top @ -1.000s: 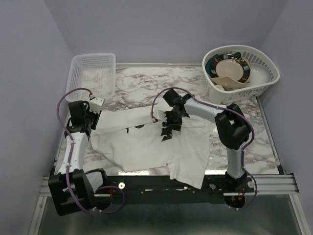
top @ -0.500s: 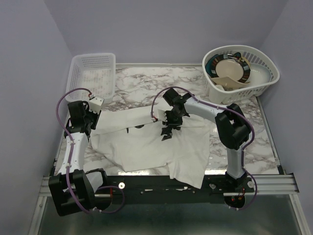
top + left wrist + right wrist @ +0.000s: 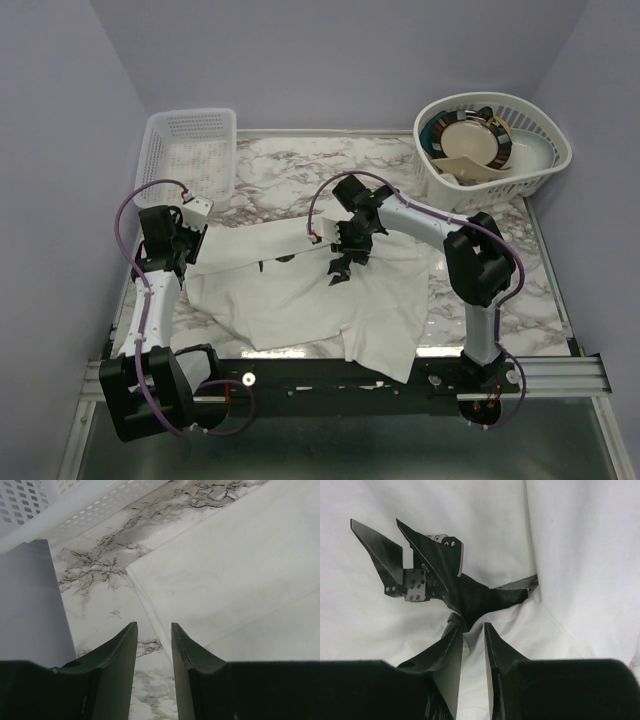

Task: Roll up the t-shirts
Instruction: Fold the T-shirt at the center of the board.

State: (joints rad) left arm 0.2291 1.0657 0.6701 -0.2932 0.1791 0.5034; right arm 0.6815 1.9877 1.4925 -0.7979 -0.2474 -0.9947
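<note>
While the right gripper (image 3: 473, 626) pinches the t-shirt (image 3: 290, 300) centrally, the left gripper (image 3: 153, 625) hangs ajar at its edge.

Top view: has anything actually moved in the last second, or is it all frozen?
Barely. The right hand crept slightly left over the t-shirt, and its arm shifted a touch with it. Whether it grips the cloth cannot be told. The left hand, open by the shirt's left edge, the shirt itself, the rectangular basket and the round basket stayed put.
</note>
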